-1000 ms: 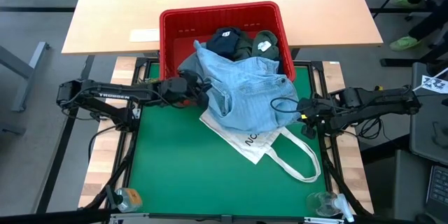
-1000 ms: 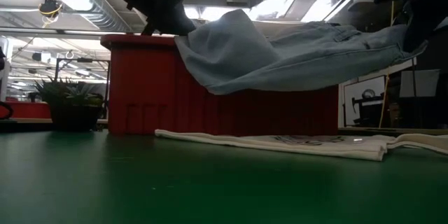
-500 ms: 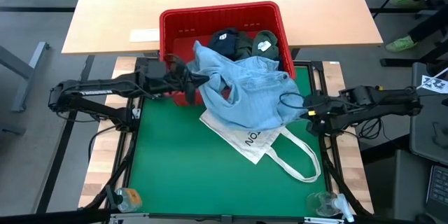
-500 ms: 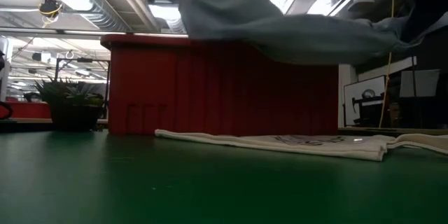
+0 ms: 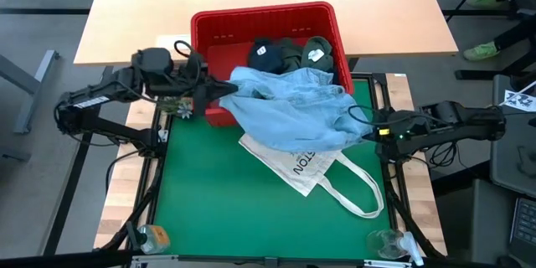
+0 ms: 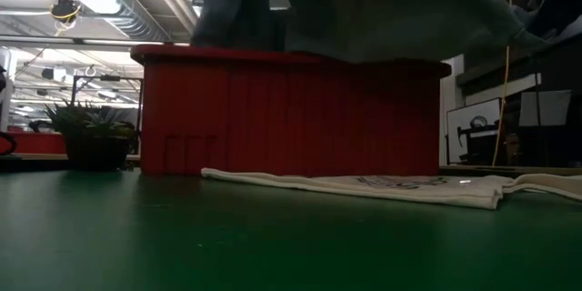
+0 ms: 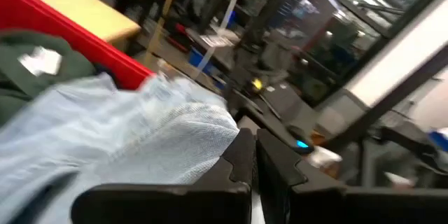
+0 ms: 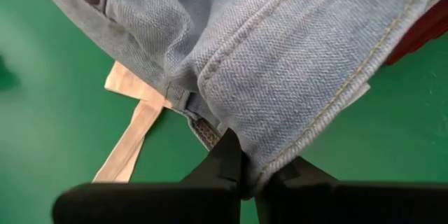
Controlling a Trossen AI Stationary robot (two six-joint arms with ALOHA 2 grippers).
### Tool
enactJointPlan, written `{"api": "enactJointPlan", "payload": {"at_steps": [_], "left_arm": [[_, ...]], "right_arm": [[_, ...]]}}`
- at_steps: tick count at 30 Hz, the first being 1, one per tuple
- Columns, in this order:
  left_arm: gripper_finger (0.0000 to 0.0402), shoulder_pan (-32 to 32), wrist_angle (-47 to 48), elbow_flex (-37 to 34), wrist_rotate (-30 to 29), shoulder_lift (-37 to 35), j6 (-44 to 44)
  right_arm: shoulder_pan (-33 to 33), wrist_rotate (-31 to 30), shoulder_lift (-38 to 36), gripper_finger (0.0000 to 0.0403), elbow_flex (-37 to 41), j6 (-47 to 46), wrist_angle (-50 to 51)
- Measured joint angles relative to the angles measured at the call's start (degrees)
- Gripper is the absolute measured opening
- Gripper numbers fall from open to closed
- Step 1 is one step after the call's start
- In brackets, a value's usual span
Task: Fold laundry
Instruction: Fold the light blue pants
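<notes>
Lifted higher than a second ago, the light blue denim garment (image 5: 289,110) now hangs stretched between both arms; its left corner has swung back toward the basket's left-front corner, and in the low view the cloth has risen to the top of the picture.

Nearest, the green mat (image 5: 218,209) lies bare across its front. On it, under the denim, the white tote bag (image 5: 311,170) lies flat, handles trailing toward the front right. Above that, the right gripper (image 8: 250,179) is clamped on a seamed denim edge at the mat's right side, while the left gripper (image 7: 253,155) is closed on the opposite end, by the basket's front-left corner. Farthest, the red basket (image 5: 205,29) holds a navy garment (image 5: 266,51) and a dark olive garment (image 5: 314,52).

Judging by this, the step is drawing the denim out and spreading it before folding. The next move likely calls for carrying it forward onto the mat, keeping it taut. The tote takes the middle-right, so the open room is front and left; the basket rim could catch the trailing cloth.
</notes>
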State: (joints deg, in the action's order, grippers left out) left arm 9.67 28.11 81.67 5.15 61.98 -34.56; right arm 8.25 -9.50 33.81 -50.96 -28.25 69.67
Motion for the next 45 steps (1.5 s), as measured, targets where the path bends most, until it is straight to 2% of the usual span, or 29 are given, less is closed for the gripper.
{"api": "enactJointPlan", "payload": {"at_steps": [6,9,11,18,26,29,35,45], "left_arm": [[0.0004,0.02,3.98,3.56,9.99,0.02,-5.77],[0.0004,-0.1,5.4,3.56,16.04,0.02,-5.82],[0.0003,-1.11,7.7,3.59,17.65,0.17,-5.82],[0.0008,-7.68,16.71,3.73,14.21,4.26,-5.82],[0.0009,-15.11,17.25,3.73,10.3,12.22,-5.82],[0.0009,-17.08,17.33,3.71,9.22,15.33,-5.82],[0.001,-19.42,17.38,3.69,8.9,21.28,-5.81],[0.0011,-20.29,17.38,3.64,4.83,30.32,-3.58]], "right_arm": [[0.0,0.0,-1.9,0.0016,-0.02,0.0,-1.24],[0.0,0.04,-2.79,0.0016,-0.02,0.02,-2.87],[0.0,0.05,-3.09,0.0016,-0.02,0.01,-3.13],[0.0,1.5,-3.07,0.0016,-0.02,-0.01,-1.04],[-0.02,1.62,-3.05,0.0016,-0.02,-2.12,4.55],[-0.02,3.55,-2.82,0.0016,-0.02,-3.26,5.93],[-0.02,9.49,-2.81,0.0016,0.0,-3.48,5.9],[-0.02,9.76,-2.81,0.0016,0.0,-3.48,5.97]]}}
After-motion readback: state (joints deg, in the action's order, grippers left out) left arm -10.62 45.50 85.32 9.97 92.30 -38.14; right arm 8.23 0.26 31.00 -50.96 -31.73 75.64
